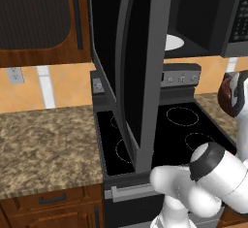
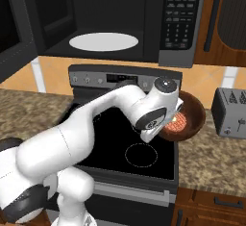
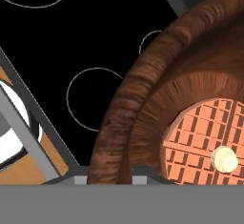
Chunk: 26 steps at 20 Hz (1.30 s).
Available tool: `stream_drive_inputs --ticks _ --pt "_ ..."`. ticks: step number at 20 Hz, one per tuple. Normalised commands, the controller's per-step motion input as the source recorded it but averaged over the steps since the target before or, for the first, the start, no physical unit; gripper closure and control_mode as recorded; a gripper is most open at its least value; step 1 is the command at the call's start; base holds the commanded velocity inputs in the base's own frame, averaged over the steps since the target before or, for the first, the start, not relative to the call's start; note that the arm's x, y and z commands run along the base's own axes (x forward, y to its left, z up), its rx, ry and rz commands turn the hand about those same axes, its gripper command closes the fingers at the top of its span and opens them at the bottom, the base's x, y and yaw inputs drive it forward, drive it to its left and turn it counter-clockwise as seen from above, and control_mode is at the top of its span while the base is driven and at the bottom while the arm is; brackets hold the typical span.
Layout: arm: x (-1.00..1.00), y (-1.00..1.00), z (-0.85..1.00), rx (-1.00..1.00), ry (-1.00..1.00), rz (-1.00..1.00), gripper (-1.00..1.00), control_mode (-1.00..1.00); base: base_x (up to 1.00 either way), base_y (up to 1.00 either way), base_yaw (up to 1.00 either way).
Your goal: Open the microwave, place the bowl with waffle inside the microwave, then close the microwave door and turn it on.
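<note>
**Bowl carried above the stove, microwave standing open**

Nearest, in the hand view, the claw [image 3: 110, 178] straddles the rim of the bowl [image 3: 143, 104]; its tips sit at the frame's lower edge, so the pinch on the rim is likely rather than plainly seen. The waffle [image 3: 202, 144], with a pale pat on it, lies flat in the bowl's well. The bowl hangs over the stove [image 2: 120, 148], clear of the glass top, beside the counter [image 2: 211, 162] and its toaster [image 2: 229, 112].

To do this step well, keep the bowl level so the waffle stays put, raise it above the cavity's sill, and enter squarely toward the turntable plate [image 2: 103, 41].

Farther off, the right base view shows the microwave [image 2: 125, 18] cavity and its button panel [image 2: 178, 20]. The left base view instead shows the microwave door [image 1: 138, 72] swung far out across the stove, a clearance concern the other views hide.
</note>
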Motion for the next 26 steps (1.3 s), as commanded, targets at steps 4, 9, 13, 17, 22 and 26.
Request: stream_drive_inputs --ticks 4,9,13,17,22,26 --pt "-0.16 0.8 0.81 0.0 -0.22 0.5 1.0 -1.0 0.0 0.0 0.0" --pt "-0.38 0.78 0.93 -0.08 -0.16 0.42 1.0 -1.0 0.0 0.0 0.0" --pt "-0.36 0.89 0.84 -0.18 -0.12 0.33 1.0 -1.0 0.0 0.0 0.0" --pt "0.02 0.92 0.89 -0.13 -0.09 0.16 1.0 -1.0 0.0 0.0 0.0" --pt "0.3 0.56 0.92 -0.07 -0.06 0.02 1.0 -1.0 0.0 0.0 0.0" --pt "1.0 0.01 0.49 -0.02 -0.01 -0.09 1.0 -1.0 0.0 0.0 0.0"
